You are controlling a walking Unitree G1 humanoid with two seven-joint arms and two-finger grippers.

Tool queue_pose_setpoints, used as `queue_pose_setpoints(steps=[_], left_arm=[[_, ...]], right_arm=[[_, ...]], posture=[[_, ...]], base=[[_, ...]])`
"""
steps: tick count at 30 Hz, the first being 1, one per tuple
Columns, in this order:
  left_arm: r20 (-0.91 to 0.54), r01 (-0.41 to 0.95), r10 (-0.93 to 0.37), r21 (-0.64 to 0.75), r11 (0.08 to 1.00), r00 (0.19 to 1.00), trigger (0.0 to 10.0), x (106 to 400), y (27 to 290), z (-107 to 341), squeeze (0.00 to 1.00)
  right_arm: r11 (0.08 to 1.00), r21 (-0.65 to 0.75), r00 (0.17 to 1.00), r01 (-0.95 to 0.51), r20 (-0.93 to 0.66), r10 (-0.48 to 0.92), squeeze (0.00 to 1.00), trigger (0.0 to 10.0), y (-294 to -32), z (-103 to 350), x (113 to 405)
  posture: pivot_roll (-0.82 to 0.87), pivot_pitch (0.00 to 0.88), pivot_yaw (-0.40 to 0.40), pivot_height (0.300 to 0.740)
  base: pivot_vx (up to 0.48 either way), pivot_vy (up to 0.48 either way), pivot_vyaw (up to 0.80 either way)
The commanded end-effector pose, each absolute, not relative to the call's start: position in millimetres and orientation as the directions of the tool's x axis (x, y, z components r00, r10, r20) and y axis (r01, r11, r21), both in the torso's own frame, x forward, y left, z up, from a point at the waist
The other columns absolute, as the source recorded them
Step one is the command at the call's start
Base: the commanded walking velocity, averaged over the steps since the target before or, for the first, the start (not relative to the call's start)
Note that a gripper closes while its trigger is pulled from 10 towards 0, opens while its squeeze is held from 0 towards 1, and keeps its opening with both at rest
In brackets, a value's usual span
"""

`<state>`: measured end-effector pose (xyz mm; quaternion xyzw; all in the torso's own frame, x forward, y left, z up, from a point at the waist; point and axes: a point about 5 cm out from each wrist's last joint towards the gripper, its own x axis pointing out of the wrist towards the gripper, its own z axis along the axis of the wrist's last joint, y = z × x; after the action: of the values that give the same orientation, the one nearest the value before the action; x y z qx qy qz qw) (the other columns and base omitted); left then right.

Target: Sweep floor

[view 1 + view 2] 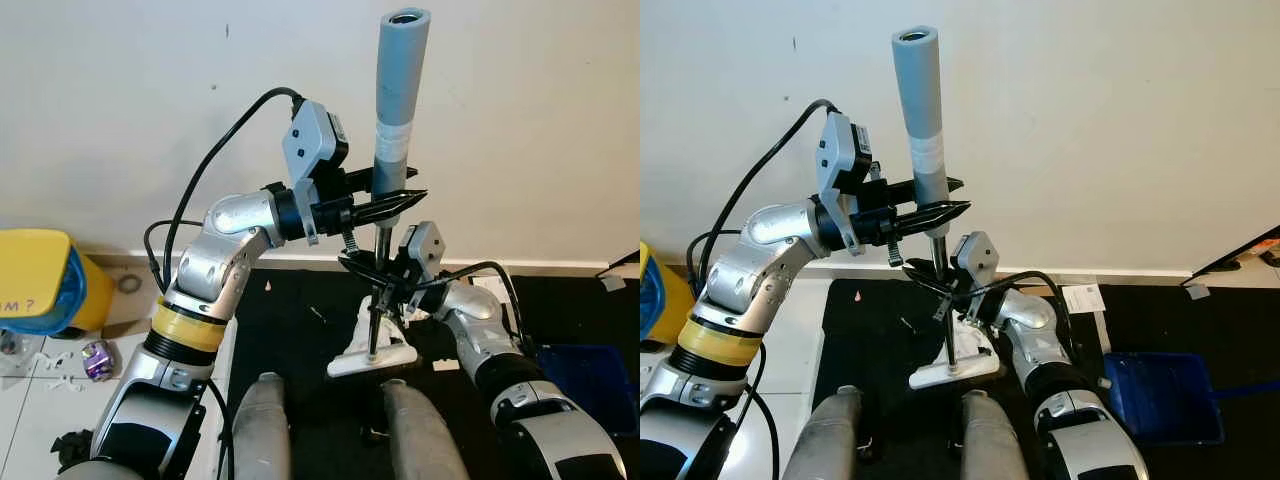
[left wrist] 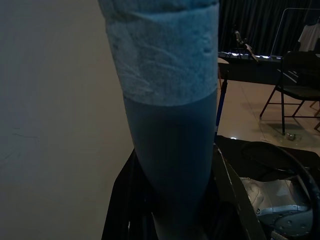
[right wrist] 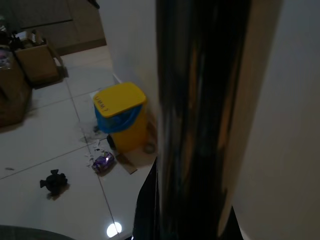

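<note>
Left gripper point(image 1: 400, 203) clamped on broom point(image 1: 401, 90) at its grey foam grip, arm bent; right gripper point(image 1: 378, 283) clamped on chrome pole lower down. Broom upright, white head on black mat point(image 1: 300, 340).

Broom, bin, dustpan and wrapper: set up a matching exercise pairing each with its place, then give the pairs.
Things:
1. broom
2. yellow bin
3. blue dustpan
4. purple wrapper

Places:
A. on the black mat, at the robot's right
B. upright before the wall, held by both grippers
C. on the white tiles beside the bin
D. by the wall, at the robot's far left

Pairs: 1-B, 2-D, 3-A, 4-C. The left gripper clamps the grey grip; the right gripper holds the metal pole lower down.
</note>
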<state>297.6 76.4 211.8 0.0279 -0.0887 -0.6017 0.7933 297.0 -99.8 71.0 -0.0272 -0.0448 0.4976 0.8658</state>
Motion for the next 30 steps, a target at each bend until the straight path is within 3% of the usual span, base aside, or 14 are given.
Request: queue_pose_setpoints(steps=[1, 2, 3, 7, 11, 12, 14, 15, 16, 21, 22, 24, 26, 30], left_arm=[[0.087, 0.924, -0.937, 0.157, 0.349, 0.339, 0.0, 304.7, 90.5, 208.9, 0.00], [0.089, 0.921, -0.934, 0.158, 0.356, 0.346, 0.0, 305.4, 91.2, 209.1, 0.00], [0.089, 0.919, -0.931, 0.157, 0.363, 0.353, 0.0, 306.1, 92.4, 208.9, 0.00], [0.090, 0.901, -0.915, 0.164, 0.402, 0.392, 0.0, 309.6, 97.0, 208.1, 0.00], [0.064, 0.850, -0.868, 0.175, 0.496, 0.493, 0.0, 316.5, 112.6, 200.7, 0.00], [0.053, 0.817, -0.835, 0.184, 0.547, 0.547, 0.0, 319.4, 118.2, 197.5, 0.00], [0.046, 0.792, -0.811, 0.192, 0.580, 0.583, 0.0, 321.3, 122.1, 195.4, 0.00], [0.020, 0.765, -0.785, 0.211, 0.609, 0.619, 0.0, 323.1, 127.6, 190.7, 0.00], [0.020, 0.765, -0.785, 0.211, 0.609, 0.619, 0.0, 323.1, 127.6, 190.7, 0.00], [0.012, 0.597, -0.602, 0.103, 0.795, 0.799, 0.0, 325.4, 145.0, 166.5, 0.00], [0.012, 0.597, -0.602, 0.103, 0.795, 0.799, 0.0, 325.4, 145.0, 166.5, 0.00], [0.008, 0.492, -0.492, 0.023, 0.870, 0.871, 10.0, 325.7, 150.7, 149.2, 0.00], [0.002, 0.454, -0.454, -0.005, 0.891, 0.891, 10.0, 325.8, 152.7, 142.7, 0.00], [-0.027, 0.230, -0.232, -0.080, 0.970, 0.972, 10.0, 327.5, 170.1, 119.4, 0.00]], right_arm=[[0.517, -0.120, 0.515, -0.848, 0.047, 0.856, 1.00, 8.8, -103.0, 70.5, 296.7], [0.523, -0.123, 0.522, -0.844, 0.041, 0.852, 1.00, 8.8, -103.4, 70.1, 297.1], [0.529, -0.128, 0.528, -0.839, 0.039, 0.848, 1.00, 10.0, -104.1, 70.0, 297.3], [0.570, -0.150, 0.572, -0.808, 0.038, 0.820, 1.00, 10.0, -109.0, 70.1, 299.2], [0.744, -0.195, 0.753, -0.639, 0.034, 0.657, 1.00, 10.0, -134.6, 71.3, 309.0], [0.799, -0.204, 0.812, -0.565, 0.034, 0.583, 0.85, 10.0, -145.8, 72.0, 312.3], [0.832, -0.210, 0.846, -0.514, 0.035, 0.531, 0.85, 10.0, -153.4, 72.5, 314.1], [0.870, -0.215, 0.886, -0.444, 0.040, 0.462, 0.00, 10.0, -164.3, 73.5, 316.0], [0.870, -0.215, 0.886, -0.444, 0.040, 0.462, 0.00, 10.0, -164.3, 73.5, 316.0], [0.977, -0.111, 0.979, -0.182, 0.075, 0.191, 0.00, 10.0, -201.4, 75.4, 317.9], [0.977, -0.111, 0.979, -0.182, 0.075, 0.191, 0.00, 10.0, -201.4, 75.4, 317.9], [0.993, -0.052, 0.990, -0.111, 0.078, 0.114, 0.00, 10.0, -205.3, 73.4, 317.6], [0.995, -0.042, 0.993, -0.086, 0.077, 0.089, 0.00, 10.0, -205.3, 72.6, 317.5], [0.999, -0.005, 0.996, -0.045, 0.077, 0.046, 0.00, 10.0, -201.5, 67.9, 314.6]], posture=[[0.08, 0.113, -0.063, 0.731], [0.08, 0.113, -0.063, 0.731], [0.08, 0.116, -0.061, 0.731], [0.08, 0.115, -0.060, 0.731], [0.08, 0.119, -0.056, 0.731], [0.08, 0.120, -0.056, 0.731], [0.08, 0.120, -0.056, 0.731], [0.08, 0.119, -0.056, 0.731], [0.08, 0.119, -0.056, 0.731], [0.07, 0.115, -0.050, 0.731], [0.07, 0.115, -0.050, 0.731], [0.07, 0.112, -0.045, 0.731], [0.07, 0.112, -0.045, 0.731], [0.06, 0.107, -0.041, 0.731]], base=[[0.000, 0.000, 0.00], [0.000, 0.000, 0.00], [0.000, 0.000, 0.00], [0.000, 0.000, 0.00], [0.000, 0.000, 0.00], [0.000, 0.000, 0.00], [0.000, 0.000, 0.00], [0.000, 0.000, 0.00], [0.000, 0.000, 0.00], [0.000, 0.000, 0.00], [0.000, 0.000, 0.00], [0.000, 0.000, 0.00], [0.000, 0.000, 0.00], [0.000, 0.000, 0.00]])
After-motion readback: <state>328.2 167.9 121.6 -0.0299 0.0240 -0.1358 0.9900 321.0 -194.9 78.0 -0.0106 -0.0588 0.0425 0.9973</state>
